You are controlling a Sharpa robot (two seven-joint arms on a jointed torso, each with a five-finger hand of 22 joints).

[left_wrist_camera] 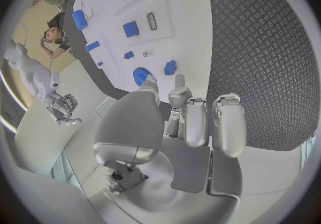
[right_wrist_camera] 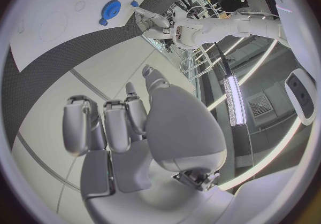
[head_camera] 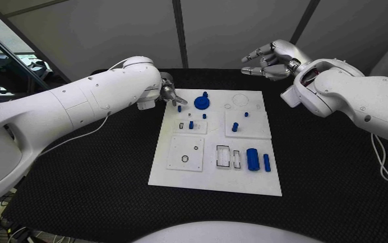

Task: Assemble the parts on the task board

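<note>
While the left hand (head_camera: 168, 94) is hovering at the task board's (head_camera: 182, 175) far left corner, the right hand (head_camera: 271, 62) is waiting raised beyond the far right corner.

Working across: the left hand's fingers are spread and grasping nothing, tips just beside the small blue peg (head_camera: 179, 108) and near the blue gear (head_camera: 201, 102) at the far edge; best to be lowering slowly and pinching that peg squarely. Further right, more parts are standing mid-board, with the blue cylinder (head_camera: 252, 159) lying near the near right corner. The right hand is loosely curled, holding nothing, well apart from everything.
</note>
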